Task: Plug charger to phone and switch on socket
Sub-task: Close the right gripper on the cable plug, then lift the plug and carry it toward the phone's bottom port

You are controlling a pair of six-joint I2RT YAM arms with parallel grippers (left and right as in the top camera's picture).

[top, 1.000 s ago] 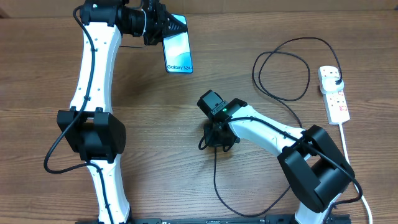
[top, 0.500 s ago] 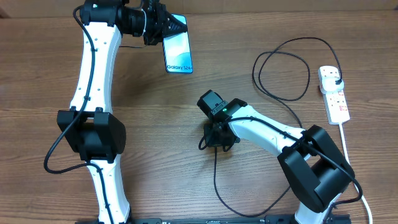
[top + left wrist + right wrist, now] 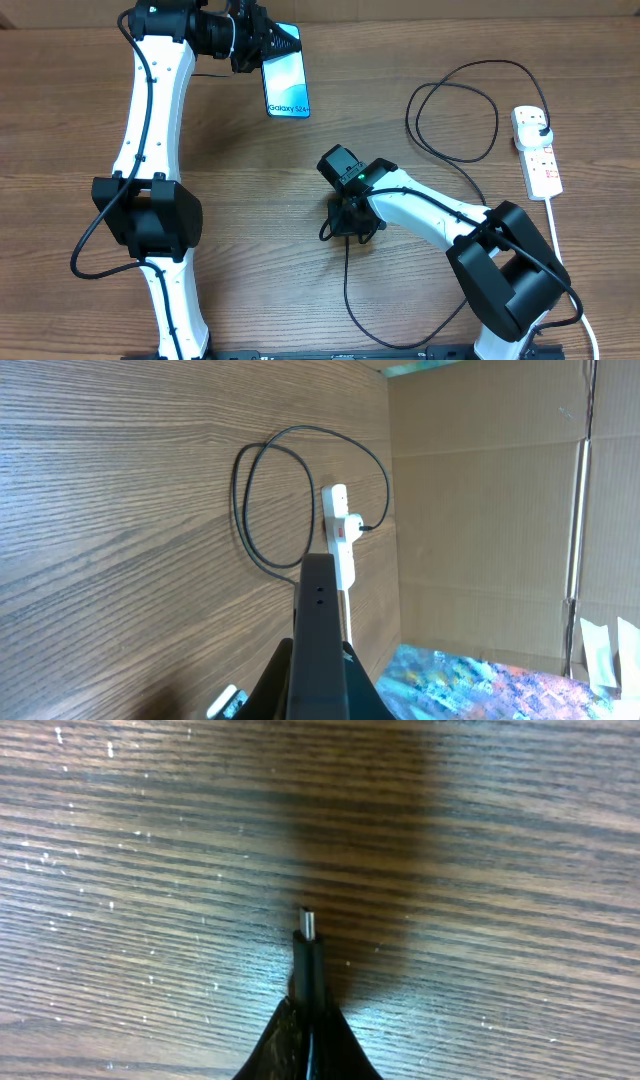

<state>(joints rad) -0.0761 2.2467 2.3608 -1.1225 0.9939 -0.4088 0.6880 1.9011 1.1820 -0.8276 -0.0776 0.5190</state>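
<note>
The right hand (image 3: 308,1012) pinches the charger (image 3: 307,958), tip jutting just beyond it; the left hand (image 3: 272,45) clamps the phone (image 3: 287,85).

The left arm (image 3: 150,100) and the right arm (image 3: 425,212) are glossy white tubular links joined by boxy matte-black joint housings (image 3: 150,215). Thin black cables (image 3: 80,245) run along both. A small green light (image 3: 349,178) glows on the right wrist. The left gripper (image 3: 280,42) and the right gripper (image 3: 345,224) are black.

The phone (image 3: 286,85) is held up at eleven o'clock, its blue-teal screen facing up and reading Galaxy S24+. The charger (image 3: 346,285) loops black at two o'clock, its plug (image 3: 540,128) seated in the white socket (image 3: 538,158) at three. The connector tip (image 3: 308,925) is bare at centre.
</note>
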